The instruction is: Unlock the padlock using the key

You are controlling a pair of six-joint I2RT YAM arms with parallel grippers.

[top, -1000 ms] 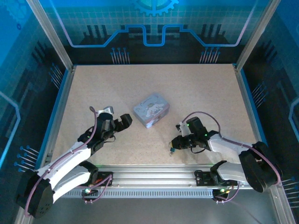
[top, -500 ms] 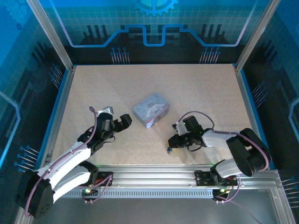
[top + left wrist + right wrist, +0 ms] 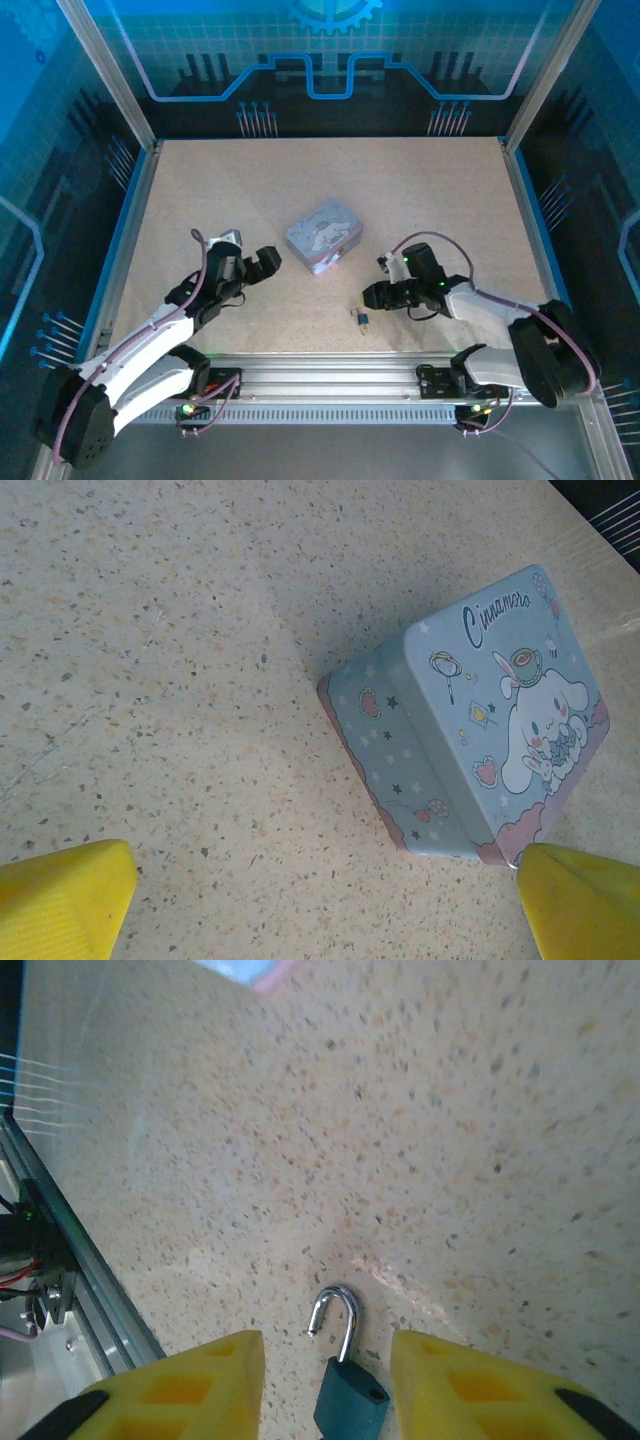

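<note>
Tiny teal padlock, silver shackle open, sits just released between the right gripper's spread fingers. The left gripper gapes wide near the blue cartoon tin.

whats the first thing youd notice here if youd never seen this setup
The pale blue cartoon tin in the middle of the table grabs the eye first. Next comes the tiny padlock, lying near the front edge between the open fingers of the right gripper, its shackle apparently swung open. The left gripper hovers wide open beside the tin.
</note>
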